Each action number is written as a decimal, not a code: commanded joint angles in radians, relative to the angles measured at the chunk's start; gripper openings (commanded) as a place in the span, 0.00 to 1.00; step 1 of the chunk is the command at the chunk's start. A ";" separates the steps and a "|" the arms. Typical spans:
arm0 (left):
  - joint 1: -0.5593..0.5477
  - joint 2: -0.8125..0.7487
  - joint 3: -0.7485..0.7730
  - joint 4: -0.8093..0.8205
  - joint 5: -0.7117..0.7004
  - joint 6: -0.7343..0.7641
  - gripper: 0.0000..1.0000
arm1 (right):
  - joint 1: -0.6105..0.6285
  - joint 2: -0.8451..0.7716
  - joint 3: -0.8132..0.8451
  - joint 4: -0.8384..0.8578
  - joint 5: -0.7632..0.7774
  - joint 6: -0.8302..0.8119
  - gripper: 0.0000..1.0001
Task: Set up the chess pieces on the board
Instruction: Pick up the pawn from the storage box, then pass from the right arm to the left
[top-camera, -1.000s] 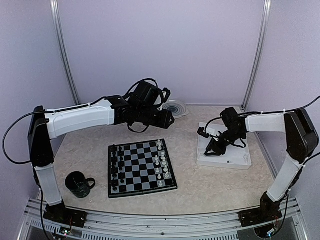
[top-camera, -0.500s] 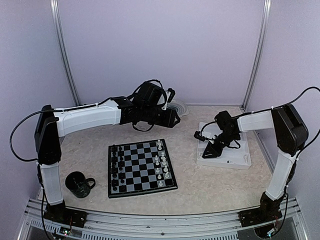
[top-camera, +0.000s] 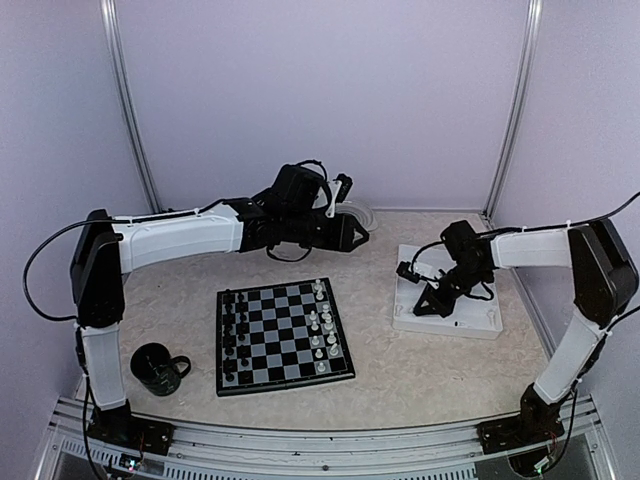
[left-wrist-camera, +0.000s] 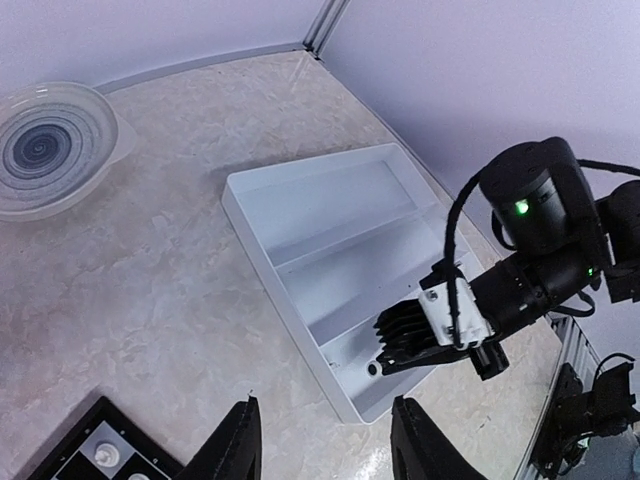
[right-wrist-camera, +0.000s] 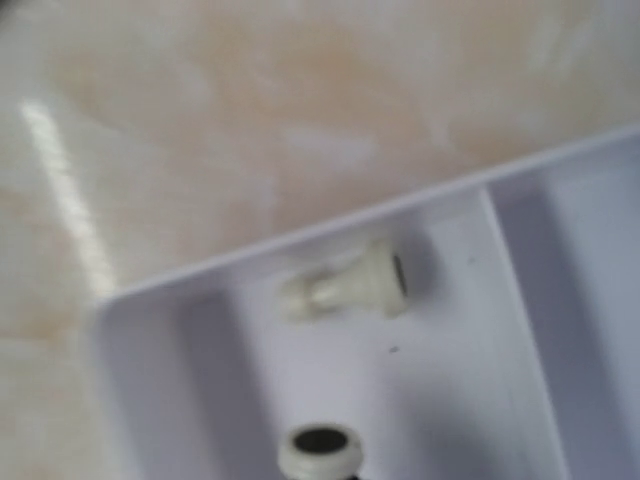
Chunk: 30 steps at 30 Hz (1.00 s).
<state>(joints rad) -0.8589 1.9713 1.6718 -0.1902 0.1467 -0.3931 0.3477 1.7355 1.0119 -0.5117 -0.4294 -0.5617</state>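
The board (top-camera: 283, 335) lies at the table's centre, with black chess pieces (top-camera: 236, 330) along its left side and white chess pieces (top-camera: 321, 325) along its right. A corner of the board shows in the left wrist view (left-wrist-camera: 75, 462). My left gripper (top-camera: 352, 236) hovers open and empty (left-wrist-camera: 325, 450) between the board and the white tray (top-camera: 470, 322). My right gripper (top-camera: 428, 300) is down in the tray's near compartment (left-wrist-camera: 385, 368), its fingers together on a small white piece (right-wrist-camera: 320, 448). A second white piece (right-wrist-camera: 345, 285) lies on its side in the tray.
A clear ribbed bowl (top-camera: 352, 215) sits at the back centre and also shows in the left wrist view (left-wrist-camera: 50, 150). A dark mug (top-camera: 157, 368) stands left of the board. The tray's (left-wrist-camera: 330, 240) other compartments look bare.
My left arm has reached further right, toward the tray. My right gripper dipped left into the tray's near end, then drew slightly back right.
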 joint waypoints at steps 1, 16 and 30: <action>0.002 0.045 -0.008 0.081 0.121 -0.032 0.45 | -0.015 -0.144 -0.010 -0.041 -0.092 -0.042 0.04; 0.012 0.211 0.047 0.197 0.508 -0.234 0.47 | 0.050 -0.178 0.150 -0.068 -0.126 -0.113 0.05; 0.003 0.229 0.042 0.259 0.541 -0.289 0.42 | 0.122 -0.161 0.203 -0.108 -0.134 -0.134 0.06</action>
<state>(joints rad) -0.8524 2.1780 1.6947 0.0383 0.6712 -0.6662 0.4561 1.5726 1.1870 -0.5941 -0.5446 -0.6872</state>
